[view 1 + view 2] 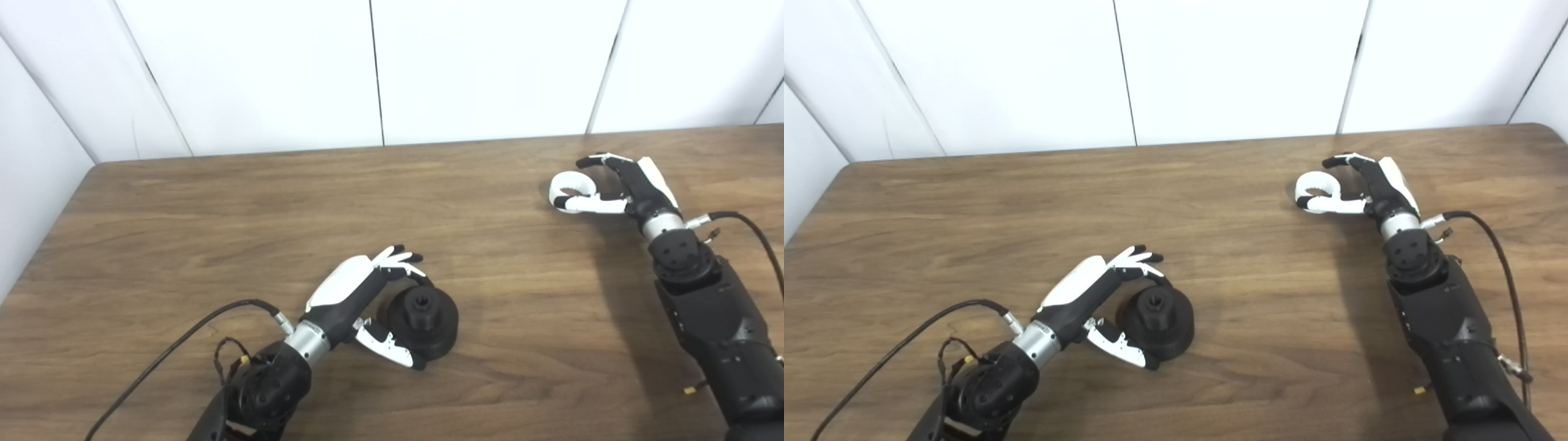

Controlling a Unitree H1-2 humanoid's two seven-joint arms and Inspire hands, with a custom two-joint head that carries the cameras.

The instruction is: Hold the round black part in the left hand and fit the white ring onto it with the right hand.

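A wooden table [245, 220] fills most of the frame, backed by white wall panels [257, 67] along the top.

In the lower middle of the frame, the round black part [424, 320] is seen resting on the table, with a raised hub and a socket at its centre facing up. The left hand [361, 297], whose arm enters from the lower left corner, is cupped around the part's left side: the fingers [398, 257] are curled over the far edge and the thumb [392, 349] is laid against the near edge. The part is enclosed between them, though it cannot be told whether it is gripped firmly or merely touched; it is not lifted off the table.

In the upper right of the frame, the white ring [569, 191] is seen lying on the table, well apart from the black part. The right hand [625, 184], whose arm enters from the lower right, is placed just beside the ring's right edge. Its thumb [591, 203] is laid along the ring's near rim and its fingers are arched above the ring's far side, close together. Whether the ring is actually pinched cannot be told.

A black cable [171, 343] is seen trailing from the left wrist, and another [753, 229] from the right wrist.
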